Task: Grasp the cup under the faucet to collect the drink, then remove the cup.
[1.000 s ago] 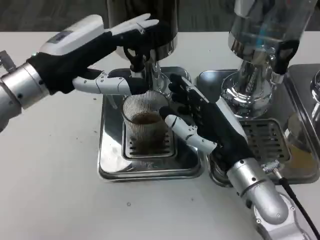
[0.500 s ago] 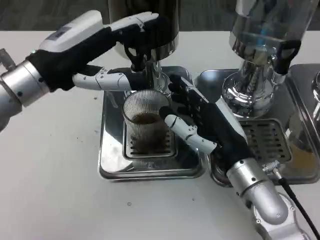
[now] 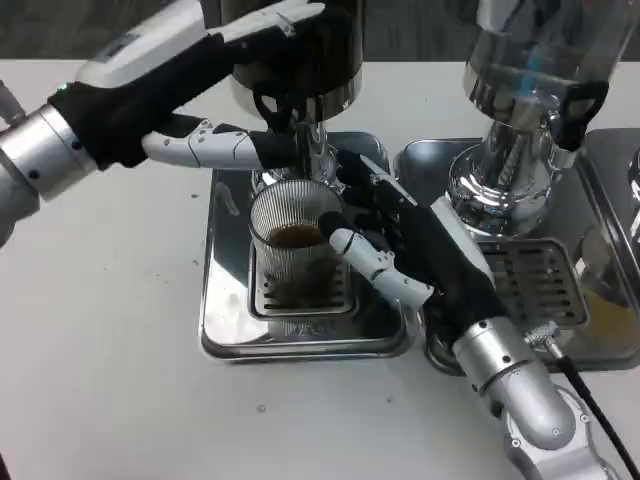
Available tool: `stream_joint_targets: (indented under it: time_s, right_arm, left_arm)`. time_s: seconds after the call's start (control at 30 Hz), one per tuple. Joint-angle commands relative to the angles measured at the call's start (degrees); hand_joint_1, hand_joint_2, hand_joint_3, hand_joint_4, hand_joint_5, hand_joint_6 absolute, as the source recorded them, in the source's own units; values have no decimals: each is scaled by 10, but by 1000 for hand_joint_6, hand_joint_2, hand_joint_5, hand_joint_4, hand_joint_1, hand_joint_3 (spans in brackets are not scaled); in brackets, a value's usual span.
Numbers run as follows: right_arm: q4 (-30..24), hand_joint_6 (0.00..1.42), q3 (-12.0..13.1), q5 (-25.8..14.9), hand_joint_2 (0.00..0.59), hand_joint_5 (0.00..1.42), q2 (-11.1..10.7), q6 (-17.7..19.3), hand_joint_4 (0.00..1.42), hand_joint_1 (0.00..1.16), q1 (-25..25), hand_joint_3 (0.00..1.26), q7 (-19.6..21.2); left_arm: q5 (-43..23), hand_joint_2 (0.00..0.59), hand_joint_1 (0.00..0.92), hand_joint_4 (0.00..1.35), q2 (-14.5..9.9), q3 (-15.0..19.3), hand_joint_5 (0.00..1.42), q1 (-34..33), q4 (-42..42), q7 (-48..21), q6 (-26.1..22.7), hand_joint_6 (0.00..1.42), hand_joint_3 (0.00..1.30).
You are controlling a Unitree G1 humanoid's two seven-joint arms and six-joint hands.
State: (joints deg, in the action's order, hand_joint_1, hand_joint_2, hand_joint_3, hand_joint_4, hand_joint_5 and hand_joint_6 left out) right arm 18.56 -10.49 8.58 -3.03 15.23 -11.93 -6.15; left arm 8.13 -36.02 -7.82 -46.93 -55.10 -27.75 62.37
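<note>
Two hands, one cup, two dispensers, two steel drip trays in full or part, a third metal edge at far right too cropped to identify. No legible writing or brand anywhere; faint embossing on the near lip of the left tray is too blurred to read. Left hand (image 3: 215,95) comes in from the upper left, white back upward, fingers extended rightward toward the black faucet lever (image 3: 272,108) of the left dispenser (image 3: 295,50); upper fingers lie against the dispenser body above the lever, a lower finger reaches under it toward the spout. Whether it actually presses the lever, cannot tell; it encloses nothing that shows. Directly below that hand's fingertips stands the cup (image 3: 293,245), clear and ribbed, upright on the slotted grate of the left drip tray (image 3: 225,330), under the spout, brown liquid in its lower part. Right hand (image 3: 395,245) is wrapped on the cup's right side: thumb across the front wall, dark fingers curled round the back, a wide grasp holding the cup. Beyond the right hand's wrist, the second dispenser (image 3: 530,90), clear-bodied with chrome base, stands over the right drip tray (image 3: 540,290), black lever at its right.
</note>
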Motion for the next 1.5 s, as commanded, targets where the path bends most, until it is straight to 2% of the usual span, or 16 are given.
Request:
stream_joint_targets:
  time_s: [0.03, 0.67, 0.8, 1.13, 1.5]
  right_arm:
    - [4, 147, 4, -1, 264, 111, 0, 7, 96, 430, 5, 96, 3]
    - [9, 147, 7, -2, 252, 97, -2, 12, 87, 419, 0, 87, 0]
    - [12, 147, 8, -2, 235, 97, -2, 15, 77, 424, -2, 86, 0]
    - [28, 144, 8, -2, 228, 97, -3, 27, 77, 421, -10, 80, -3]
    - [44, 129, 4, 2, 197, 76, -6, 42, 45, 484, -18, 28, -9]
  left_arm:
    - [-25, 73, 0, 0, 0, 12, 44, 6, 19, -16, -5, 186, 119]
    - [-82, 79, 0, 0, -6, 47, 56, 23, 78, -49, -21, 194, 133]
    - [-100, 79, 0, 0, -11, 57, 64, 35, 108, -59, -24, 195, 140]
    - [-119, 78, 0, 0, -37, 88, 60, 92, 175, -60, -49, 196, 143]
    - [-117, 74, 0, 0, -47, 127, 56, 161, 218, -47, -70, 196, 135]
